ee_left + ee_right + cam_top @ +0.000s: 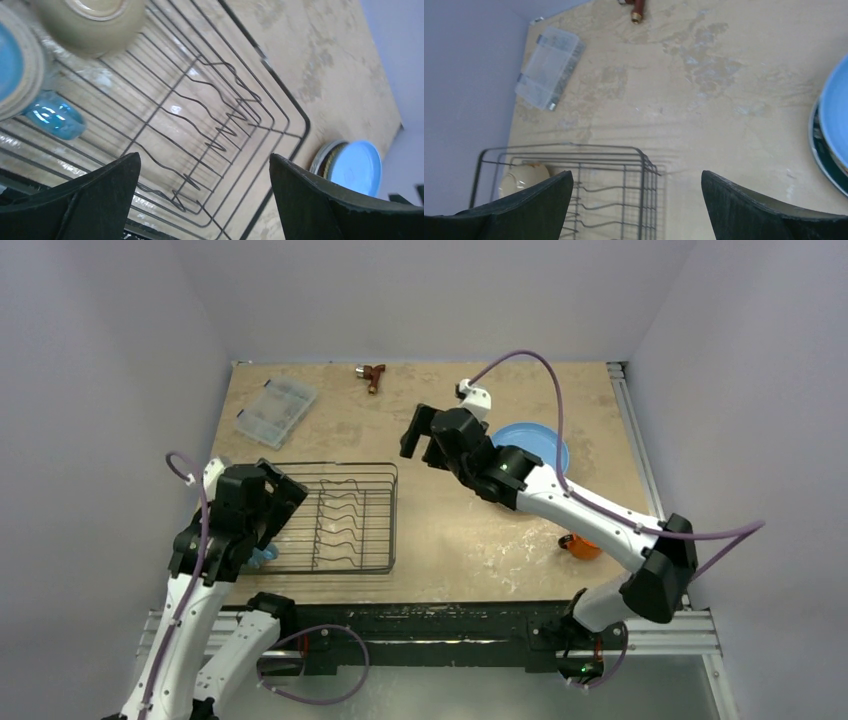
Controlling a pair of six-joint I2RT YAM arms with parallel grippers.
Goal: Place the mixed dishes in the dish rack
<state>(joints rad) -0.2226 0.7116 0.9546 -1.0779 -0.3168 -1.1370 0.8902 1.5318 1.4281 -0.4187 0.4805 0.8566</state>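
Both my claws are gaping wide, gripping nothing. Left gripper (205,202) is hovering over the rectangular black wire dish rack (299,116). Right gripper (420,436) is hanging between the rack and the round light blue plate (546,446), which is lying stacked on the table. Risk: fingers skidding off its thin rim and nudging the stack.

The black wire rack (393,520) lies left of centre, its wavy dividers upright. A small beige bowl (524,177) and a blue mug (50,117) sit in its left end. Well to the right, a light blue plate (545,445) lies flat on a green-rimmed plate (824,155). An orange mug (582,546) sits nearer the front.
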